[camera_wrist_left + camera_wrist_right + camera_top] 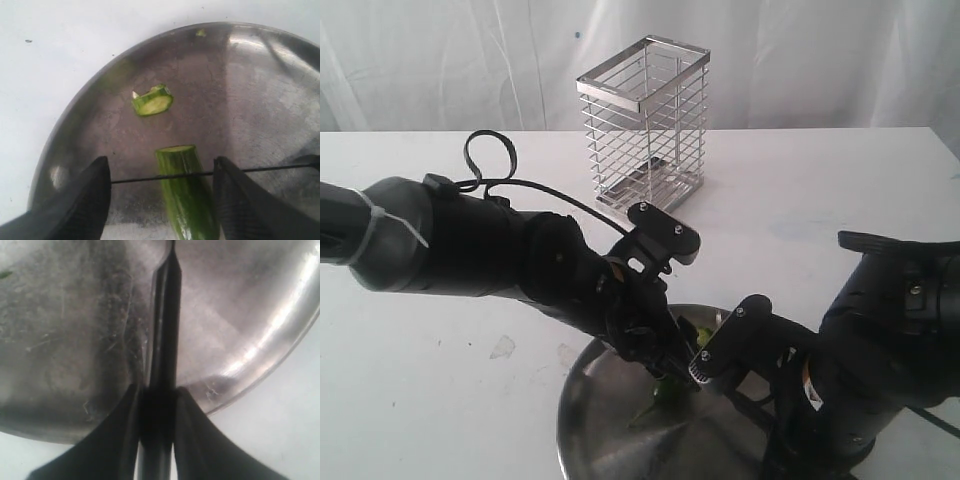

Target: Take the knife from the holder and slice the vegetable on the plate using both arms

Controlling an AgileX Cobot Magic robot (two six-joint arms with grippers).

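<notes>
Both arms are over the plate (582, 400), which sits at 6 o'clock on the white table (440, 330). The wire holder (645, 125) stands at 12 o'clock, well apart from the plate, with no knife in it.

Right gripper (156, 405): fingers clamped on the knife (164, 330) handle, with the blade running out over the plate. The right arm (880, 350) comes in from 4 o'clock.

Left gripper (161, 187): fingers apart, one on each side of the cucumber (187, 200). From the left wrist camera the cucumber passes between them, but whether the pads touch it can't be told. The left arm (470, 245) comes in from 9 o'clock.

The knife blade shows edge-on as a thin dark line across the cucumber, just behind its cut end, spanning the gap between the left fingers. The cut face is pale green.

A cut-off slice (152, 101) lies flat on the plate, near the cucumber's cut end but apart from it. A tiny green scrap (200, 33) sits near the plate rim.

In the exterior view the cucumber is mostly hidden by the grippers.
</notes>
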